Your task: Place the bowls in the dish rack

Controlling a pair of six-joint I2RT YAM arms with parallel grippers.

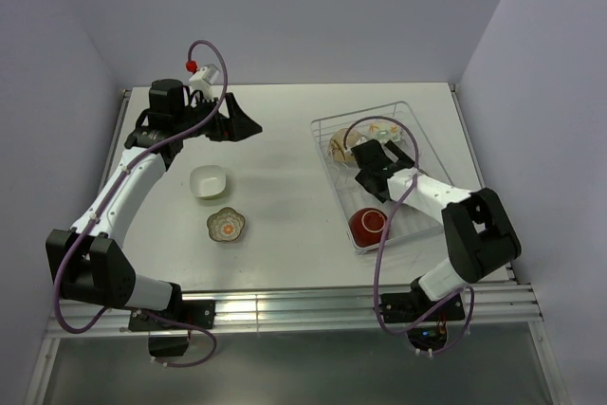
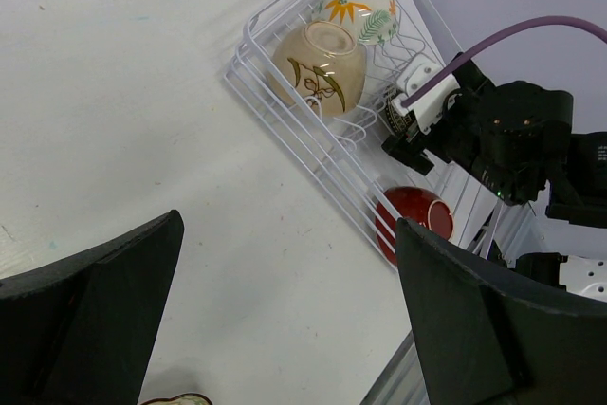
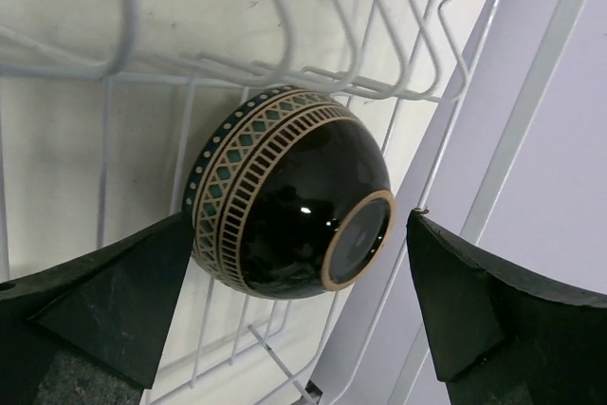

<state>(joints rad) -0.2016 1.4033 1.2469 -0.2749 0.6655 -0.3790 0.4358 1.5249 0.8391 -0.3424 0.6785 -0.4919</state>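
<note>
White squarish bowl and flower-shaped bowl are sitting on the table, well apart from the dish rack, and are lying toward the arm bases from the left gripper, whose jaws are standing wide open and empty. The right gripper is hovering inside the rack with jaws open on either side of the dark bowl, which is upside down, no contact visible. By this layout, the left arm is standing nearer to the 2 bowls outside the rack.
</note>
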